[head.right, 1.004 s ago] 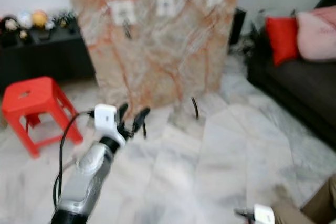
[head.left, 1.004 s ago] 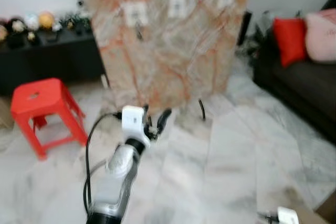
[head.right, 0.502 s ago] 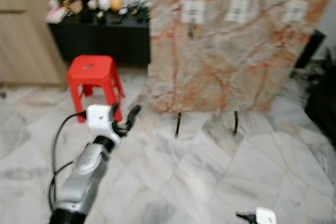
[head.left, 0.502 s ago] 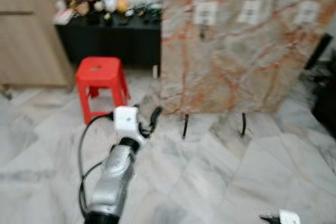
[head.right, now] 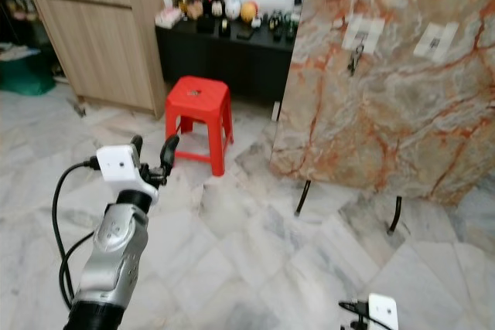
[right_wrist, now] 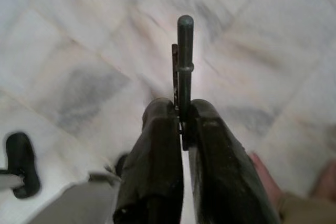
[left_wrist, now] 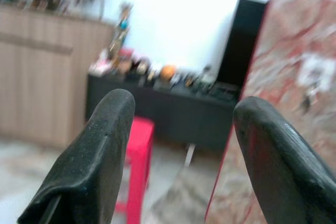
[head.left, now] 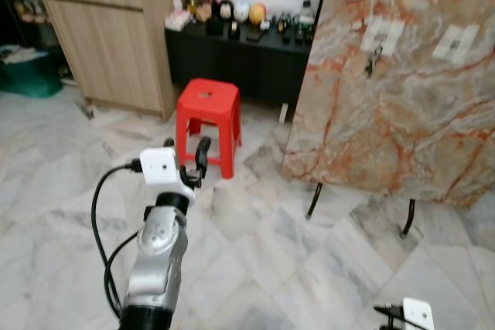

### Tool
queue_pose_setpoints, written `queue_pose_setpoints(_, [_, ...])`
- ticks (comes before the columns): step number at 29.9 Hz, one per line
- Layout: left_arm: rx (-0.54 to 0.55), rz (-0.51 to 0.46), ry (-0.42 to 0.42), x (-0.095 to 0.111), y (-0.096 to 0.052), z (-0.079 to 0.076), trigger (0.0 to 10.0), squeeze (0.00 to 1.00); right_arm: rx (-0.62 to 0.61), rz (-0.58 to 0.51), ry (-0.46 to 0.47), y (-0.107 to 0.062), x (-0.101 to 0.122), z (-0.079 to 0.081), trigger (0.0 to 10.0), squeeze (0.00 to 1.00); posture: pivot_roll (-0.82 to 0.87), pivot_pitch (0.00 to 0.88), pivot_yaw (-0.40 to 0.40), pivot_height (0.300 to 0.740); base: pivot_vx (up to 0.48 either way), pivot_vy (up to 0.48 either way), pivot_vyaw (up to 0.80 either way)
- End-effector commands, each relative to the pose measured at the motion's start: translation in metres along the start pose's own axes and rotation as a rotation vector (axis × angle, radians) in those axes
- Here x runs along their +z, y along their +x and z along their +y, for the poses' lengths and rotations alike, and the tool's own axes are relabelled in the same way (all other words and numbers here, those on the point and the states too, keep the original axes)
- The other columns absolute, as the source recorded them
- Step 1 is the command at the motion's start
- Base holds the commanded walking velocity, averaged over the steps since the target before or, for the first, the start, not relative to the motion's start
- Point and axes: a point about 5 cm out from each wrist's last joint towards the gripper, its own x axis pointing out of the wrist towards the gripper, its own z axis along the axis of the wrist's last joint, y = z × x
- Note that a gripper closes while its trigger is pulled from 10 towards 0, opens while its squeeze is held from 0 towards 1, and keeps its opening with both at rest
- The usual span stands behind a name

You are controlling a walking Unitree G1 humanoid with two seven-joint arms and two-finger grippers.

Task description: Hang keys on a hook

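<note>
Far left: wooden cabinet against the wall, a green bin on the floor beside it. Floor is pale marble tile throughout.

Left hand raised in front of the body on its silver arm — fingers spread apart, nothing between them. Wrist view looks past them toward the red stool and the low black shelf unit.

Red stool stands on the floor between the cabinet and the marble-patterned board. Behind it, the black shelf unit along the wall, its top crowded with small figurines and bottles (too small to tell apart).

Board leans upright on thin black legs, right of the stool. Two white hook plates on its upper face: the nearer one has a small dark bunch hanging from it — keys by the look, not sharp enough to be sure; the other plate sits further right.

Right hand low at the bottom right, over the floor tiles — clenched on the keys, a dark slim metal piece sticking out past the fingertips.
</note>
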Motion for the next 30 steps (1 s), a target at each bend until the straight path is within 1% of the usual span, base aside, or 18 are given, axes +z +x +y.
queue_pose_setpoints(1, [-0.035, -0.044, 0.027, 0.008, 0.003, -0.008, 10.0, 0.00, -0.026, 0.000, 0.010, -0.001, -0.001, -0.005, 10.0, 0.00, 0.03, 0.000, -0.131, 0.740, 0.000, 0.000, 0.00])
queue_pose_setpoints(3, [-0.050, -0.025, 0.062, 0.003, 0.003, -0.008, 10.0, 0.00, -0.033, -0.007, 0.013, -0.001, -0.001, -0.004, 10.0, 0.00, 0.03, 0.000, -0.122, 0.740, 0.000, 0.000, 0.00])
queue_pose_setpoints(5, [-0.081, 0.070, 0.112, -0.016, -0.003, -0.004, 10.0, 0.00, -0.058, -0.024, 0.022, -0.001, 0.000, -0.006, 10.0, 0.00, 0.04, 0.000, -0.114, 0.740, 0.000, 0.000, 0.00])
queue_pose_setpoints(7, [-0.085, 0.105, 0.118, -0.023, -0.006, -0.002, 10.0, 0.00, -0.066, -0.034, 0.030, -0.001, 0.002, -0.006, 10.0, 0.00, 0.04, 0.000, -0.111, 0.740, 0.000, 0.000, 0.00])
queue_pose_setpoints(11, [-0.026, 0.243, 0.205, -0.052, -0.025, 0.028, 10.0, 0.00, -0.088, -0.106, 0.101, 0.002, 0.020, -0.004, 10.0, 0.00, 0.02, 0.000, -0.085, 0.740, 0.000, 0.000, 0.00])
queue_pose_setpoints(12, [0.014, 0.303, 0.217, -0.064, -0.036, 0.044, 10.0, 0.00, -0.090, -0.116, 0.099, 0.003, 0.026, -0.001, 10.0, 0.00, 0.02, 0.000, -0.082, 0.740, 0.000, 0.000, 0.00])
queue_pose_setpoints(14, [0.049, 0.350, 0.225, -0.073, -0.045, 0.057, 10.0, 0.00, -0.091, -0.121, 0.096, 0.004, 0.028, 0.001, 10.0, 0.00, 0.03, 0.000, -0.082, 0.740, 0.000, 0.000, 0.00])
queue_pose_setpoints(15, [0.081, 0.391, 0.229, -0.080, -0.052, 0.068, 10.0, 0.00, -0.087, -0.126, 0.094, 0.005, 0.032, 0.006, 10.0, 0.00, 0.03, 0.000, -0.080, 0.740, 0.000, 0.000, 0.00])
queue_pose_setpoints(16, [0.130, 0.484, 0.252, -0.094, -0.070, 0.087, 10.0, 0.00, -0.079, -0.142, 0.090, 0.008, 0.039, 0.015, 10.0, 0.00, 0.03, 0.000, -0.078, 0.740, 0.000, 0.000, 0.00])
queue_pose_setpoints(18, [0.147, 0.524, 0.256, -0.099, -0.078, 0.095, 10.0, 0.00, -0.077, -0.148, 0.091, 0.008, 0.042, 0.018, 10.0, 0.00, 0.03, 0.000, -0.077, 0.740, 0.000, 0.000, 0.00])
queue_pose_setpoints(20, [0.192, 0.657, 0.262, -0.117, -0.104, 0.113, 10.0, 0.00, -0.075, -0.186, 0.115, 0.009, 0.050, 0.020, 10.0, 0.00, 0.04, 0.000, -0.074, 0.740, 0.000, 0.000, 0.00])
queue_pose_setpoints(22, [0.205, 0.791, 0.265, -0.133, -0.133, 0.121, 10.0, 0.00, -0.075, -0.247, 0.114, 0.008, 0.063, 0.020, 10.0, 0.00, 0.04, 0.000, -0.067, 0.740, 0.000, 0.000, 0.00])
queue_pose_setpoints(23, [0.208, 0.903, 0.260, -0.145, -0.160, 0.124, 10.0, 0.00, -0.082, -0.327, 0.097, 0.006, 0.082, 0.019, 10.0, 0.00, 0.03, 0.000, -0.064, 0.740, 0.000, 0.000, 0.00])
queue_pose_setpoints(24, [0.208, 0.903, 0.260, -0.145, -0.160, 0.124, 10.0, 0.00, -0.082, -0.327, 0.097, 0.006, 0.082, 0.019, 10.0, 0.00, 0.03, 0.000, -0.064, 0.740, 0.000, 0.000, 0.00])
queue_pose_setpoints(25, [0.224, 0.988, 0.238, -0.153, -0.186, 0.124, 10.0, 0.00, -0.085, -0.436, 0.088, 0.003, 0.107, 0.019, 10.0, 0.00, 0.03, 0.000, -0.061, 0.740, 0.000, 0.000, 0.00])
queue_pose_setpoints(26, [0.224, 0.988, 0.238, -0.153, -0.186, 0.124, 10.0, 0.00, -0.085, -0.436, 0.088, 0.003, 0.107, 0.019, 10.0, 0.00, 0.03, 0.000, -0.061, 0.740, 0.000, 0.000, 0.00])
queue_pose_setpoints(28, [0.253, 1.052, 0.216, -0.160, -0.208, 0.120, 10.0, 0.00, -0.058, -0.590, 0.079, -0.005, 0.142, 0.023, 10.0, 0.00, 0.02, 0.000, -0.057, 0.740, 0.000, 0.000, 0.00])
queue_pose_setpoints(30, [0.264, 1.060, 0.206, -0.162, -0.212, 0.118, 10.0, 0.00, -0.047, -0.631, 0.068, -0.007, 0.153, 0.026, 10.0, 0.00, 0.02, 0.000, -0.059, 0.740, 0.000, 0.000, 0.00])
